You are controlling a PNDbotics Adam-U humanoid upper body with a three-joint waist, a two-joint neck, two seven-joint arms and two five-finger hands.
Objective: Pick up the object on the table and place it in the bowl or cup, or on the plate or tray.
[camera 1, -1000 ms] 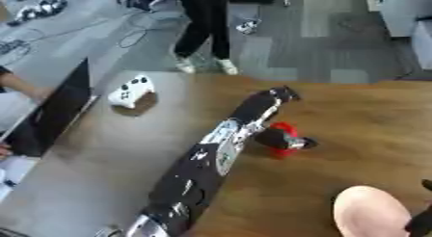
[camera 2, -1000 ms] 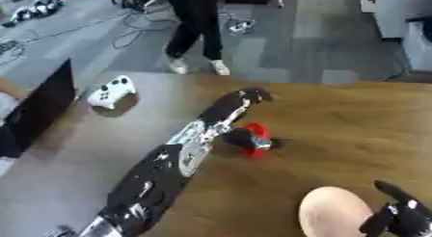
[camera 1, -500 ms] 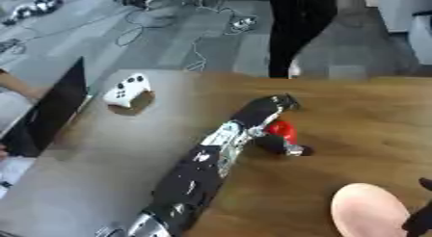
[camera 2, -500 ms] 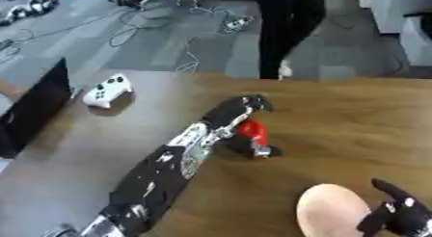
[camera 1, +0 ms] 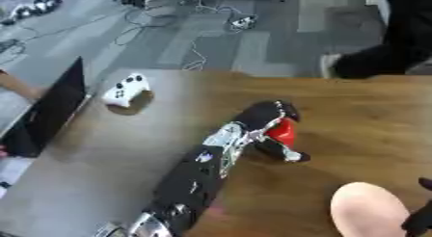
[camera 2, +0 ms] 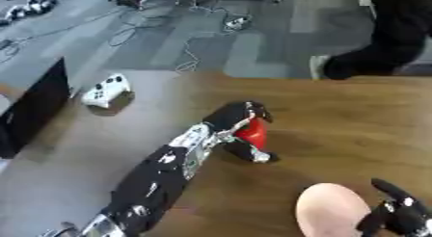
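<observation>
We see our left hand (camera 1: 268, 116) stretched out over the wooden table (camera 1: 363, 115), a little toward 3 o'clock from the middle of the view, and its fingers are curled around a red object (camera 1: 283, 130) which we cannot name more exactly. The red object sits under the hand at the palm side, and we cannot tell if it touches the table or is already lifted. At 5 o'clock, near the lower edge, there is a pale pink rounded dish (camera 2: 330, 211), well apart from the red object. Our right hand (camera 2: 397, 214) shows just beside this dish in the lower right corner; its fingers look relaxed and hold nothing. At 10 o'clock a white game controller (camera 1: 125, 89) lies on the table.
</observation>
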